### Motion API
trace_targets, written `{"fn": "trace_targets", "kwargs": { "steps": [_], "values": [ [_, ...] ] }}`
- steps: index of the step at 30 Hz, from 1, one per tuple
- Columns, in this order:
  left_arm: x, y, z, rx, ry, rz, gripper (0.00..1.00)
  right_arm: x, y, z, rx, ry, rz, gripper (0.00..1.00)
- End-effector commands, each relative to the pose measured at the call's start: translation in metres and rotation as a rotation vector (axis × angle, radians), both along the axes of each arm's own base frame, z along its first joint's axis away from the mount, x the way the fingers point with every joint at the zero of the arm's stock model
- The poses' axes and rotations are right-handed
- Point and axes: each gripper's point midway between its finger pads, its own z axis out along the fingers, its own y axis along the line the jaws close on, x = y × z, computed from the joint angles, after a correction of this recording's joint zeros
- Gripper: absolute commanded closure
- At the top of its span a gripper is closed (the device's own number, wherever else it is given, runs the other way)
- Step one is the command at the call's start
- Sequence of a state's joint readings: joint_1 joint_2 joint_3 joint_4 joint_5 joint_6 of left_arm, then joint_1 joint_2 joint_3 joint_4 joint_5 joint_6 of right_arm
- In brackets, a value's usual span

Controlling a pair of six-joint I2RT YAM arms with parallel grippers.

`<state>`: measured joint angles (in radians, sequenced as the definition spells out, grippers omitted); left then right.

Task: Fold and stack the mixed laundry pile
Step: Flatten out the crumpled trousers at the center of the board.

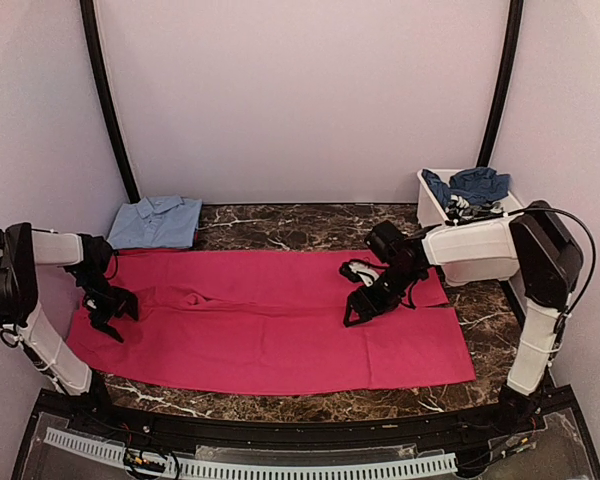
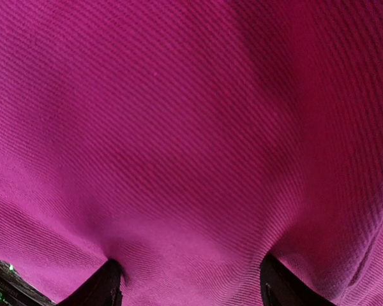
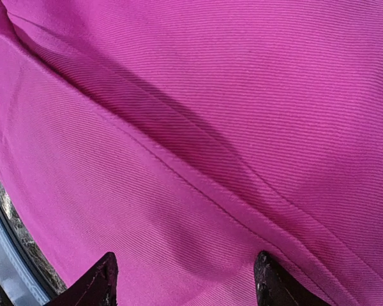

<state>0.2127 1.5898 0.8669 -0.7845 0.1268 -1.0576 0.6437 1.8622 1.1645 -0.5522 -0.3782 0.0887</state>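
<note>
Dark marble counter (image 1: pixel 280 225) with a magenta-pink garment (image 1: pixel 270 330) spread flat across its middle.
Left hand (image 1: pixel 112 315) sits at the cloth's 9 o'clock edge and right hand (image 1: pixel 365 308) toward 3 o'clock, both with fingers spread wide over the fabric. A folded light blue shirt (image 1: pixel 156 221) lies at 10 o'clock. At 2 o'clock a white tub (image 1: pixel 430 208) holds a navy-blue garment (image 1: pixel 477 183) and a grey-and-white patterned one (image 1: pixel 460 208).

Left arm (image 1: pixel 52 248) and right arm (image 1: pixel 475 250) show white links and black joints.
</note>
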Motion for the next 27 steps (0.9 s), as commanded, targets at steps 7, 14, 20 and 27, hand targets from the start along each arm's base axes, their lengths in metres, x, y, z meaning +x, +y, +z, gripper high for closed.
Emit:
{"fn": "trace_targets", "kwargs": {
  "steps": [7, 14, 20, 27],
  "values": [
    [0.121, 0.010, 0.007, -0.002, -0.298, -0.154, 0.32, 0.065, -0.018, 0.003, -0.053, -0.072, -0.064, 0.31],
    [0.098, 0.010, 0.070, 0.060, -0.390, -0.132, 0.20, 0.007, -0.021, 0.068, -0.058, -0.227, 0.034, 0.29],
    [0.041, 0.005, 0.085, 0.101, -0.366, -0.071, 0.15, -0.062, -0.031, 0.065, -0.196, -0.191, 0.065, 0.29],
    [-0.006, 0.002, 0.085, 0.122, -0.345, -0.001, 0.14, -0.063, -0.021, 0.062, -0.164, -0.086, -0.234, 0.28]
  ]
}}
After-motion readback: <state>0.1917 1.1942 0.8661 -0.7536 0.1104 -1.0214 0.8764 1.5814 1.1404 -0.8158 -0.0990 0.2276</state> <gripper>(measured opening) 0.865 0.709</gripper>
